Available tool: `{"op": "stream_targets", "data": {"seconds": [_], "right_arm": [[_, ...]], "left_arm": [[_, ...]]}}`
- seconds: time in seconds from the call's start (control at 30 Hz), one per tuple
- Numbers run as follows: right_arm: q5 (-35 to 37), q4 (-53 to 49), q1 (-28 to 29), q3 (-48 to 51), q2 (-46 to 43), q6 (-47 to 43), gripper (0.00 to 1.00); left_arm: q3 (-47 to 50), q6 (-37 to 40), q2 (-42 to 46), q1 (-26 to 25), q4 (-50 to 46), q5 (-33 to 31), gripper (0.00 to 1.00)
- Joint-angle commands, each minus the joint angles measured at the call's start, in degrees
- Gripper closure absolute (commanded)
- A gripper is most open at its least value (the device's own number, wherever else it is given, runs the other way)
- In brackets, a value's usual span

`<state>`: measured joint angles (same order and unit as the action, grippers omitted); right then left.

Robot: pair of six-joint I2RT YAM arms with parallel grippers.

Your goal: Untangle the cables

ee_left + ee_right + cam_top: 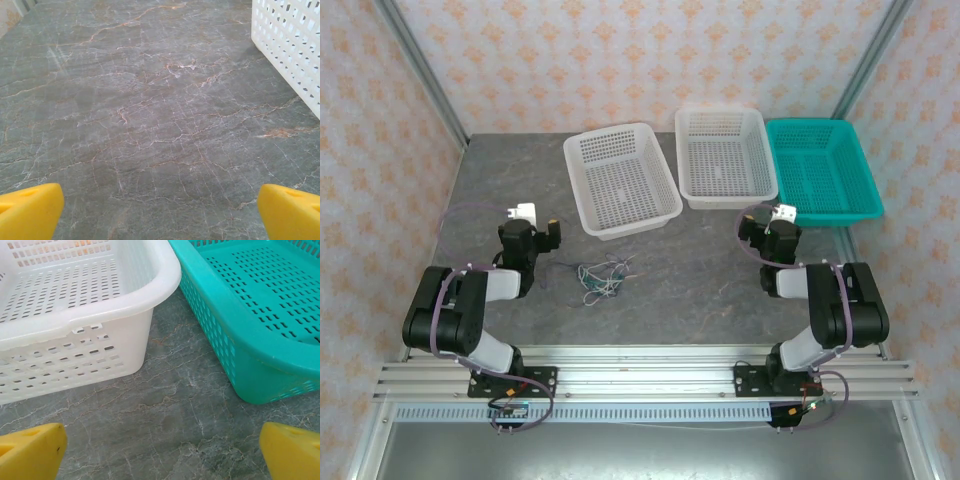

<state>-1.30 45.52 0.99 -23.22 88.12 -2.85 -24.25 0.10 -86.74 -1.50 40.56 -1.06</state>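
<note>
The top view shows the cables (605, 278) tangled. The left gripper (160, 212), jaws spread, faces the table (150, 100). The right gripper (162, 452), also spread, faces the white basket (75, 355) and teal basket (220, 335).

**A:** What sort of place is this?

**B:** A robot test cell, the kind you find in a lab. The left arm (460, 310) and the right arm (835, 305) are bolted to aluminium rails (640, 365) along the near edge of the table (720, 300).

**A:** The walls look papered, though.

**B:** They are flat panels (620, 60) printed with a peach floral pattern, set between bare metal posts (420, 60). It looks like a booth. The tabletop is a grey marble-look sheet.

**A:** Anything else?

**B:** Three perforated plastic bins stand along the far edge: a white basket (620, 180), a second white basket (724, 160) and a teal basket (820, 170). A small circuit board (508, 408) with loose wiring sits below the left arm's base.
</note>
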Motion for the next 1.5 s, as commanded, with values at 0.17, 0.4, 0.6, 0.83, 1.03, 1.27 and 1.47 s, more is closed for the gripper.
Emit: {"op": "stream_targets", "data": {"seconds": [0.17,0.4,0.6,0.83,1.03,1.27,1.47], "right_arm": [[0.86,0.93,0.48,0.03,-0.65,-0.75,0.01],[1.29,0.85,0.44,0.02,-0.74,-0.56,0.01],[0.86,0.34,0.33,-0.11,-0.90,-0.58,0.01],[12.06,-5.96,1.60,1.66,-11.42,3.10,0.01],[15.22,-45.99,1.98,-9.42,-32.59,25.80,0.09],[-14.06,-65.28,10.37,-24.61,-30.88,28.22,0.12],[-20.25,-71.88,28.94,-34.60,-23.94,27.97,0.11]], "left_arm": [[-0.45,0.72,0.87,0.05,1.50,-0.68,0.00],[-0.46,0.78,0.87,0.04,1.50,-0.74,0.00],[-0.45,0.67,0.87,0.03,1.48,-0.69,0.00],[-1.11,1.07,1.82,0.01,-0.30,0.14,0.00],[-1.19,-4.06,14.48,-0.25,-12.11,-7.64,0.00],[-14.41,-18.61,31.08,-0.67,-47.86,-4.69,0.00],[-25.12,-33.93,34.61,-1.23,-71.77,6.31,0.00]]}}
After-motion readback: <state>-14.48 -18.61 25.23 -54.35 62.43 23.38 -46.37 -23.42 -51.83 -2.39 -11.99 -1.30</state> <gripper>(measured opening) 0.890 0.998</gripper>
